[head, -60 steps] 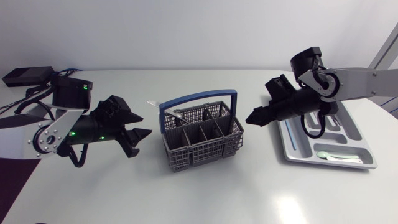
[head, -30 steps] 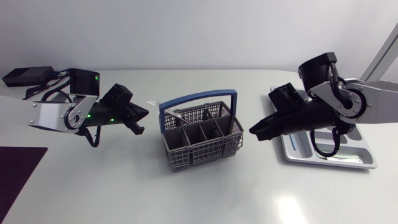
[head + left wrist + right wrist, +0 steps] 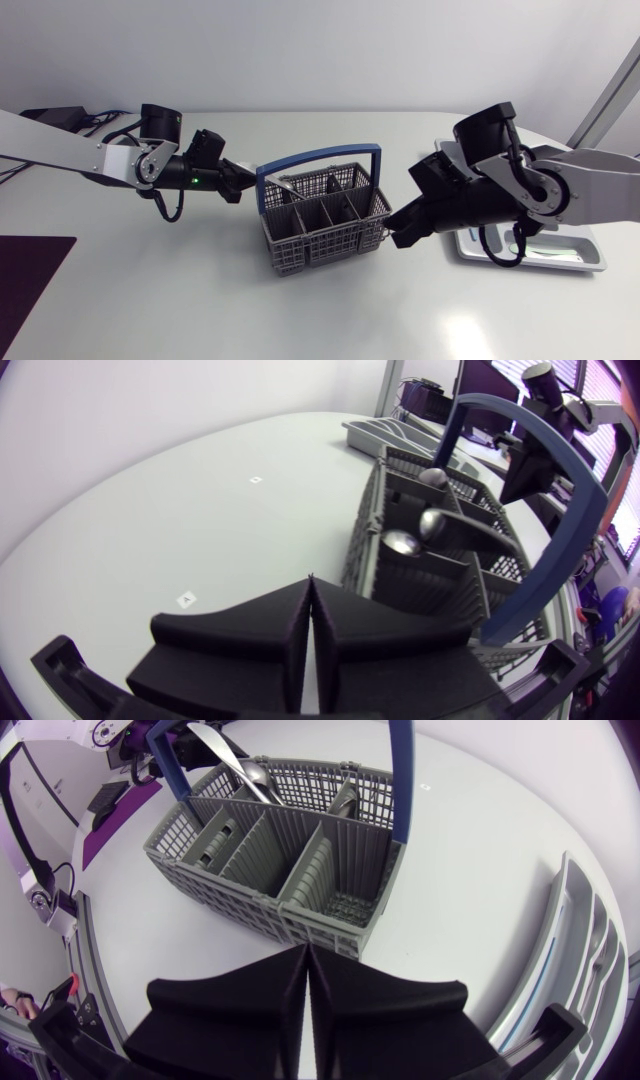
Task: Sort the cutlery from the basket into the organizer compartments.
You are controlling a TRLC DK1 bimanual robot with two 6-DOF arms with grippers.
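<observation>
Basket point(image 3: 325, 240) mid-table, spoons point(image 3: 256, 774) in its far compartments; organizer point(image 3: 575, 250) at right, partly behind right arm. Left gripper point(image 3: 236, 182) at basket's far-left corner, fingers pressed together, empty. Right gripper point(image 3: 397, 236) just beside basket's right wall, likewise closed, empty. Risks: closed tips shove or tip basket; blue handle point(image 3: 318, 158) blocks reach; arms crowding basket may collide.

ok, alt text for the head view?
A grey cutlery basket with a blue handle sits mid-table, with cutlery in its rear compartments. The left end effector, shut and empty, points at its left end; the right end effector, also shut, is at its right end. The grey organizer lies at the right, partly hidden by the right arm.
</observation>
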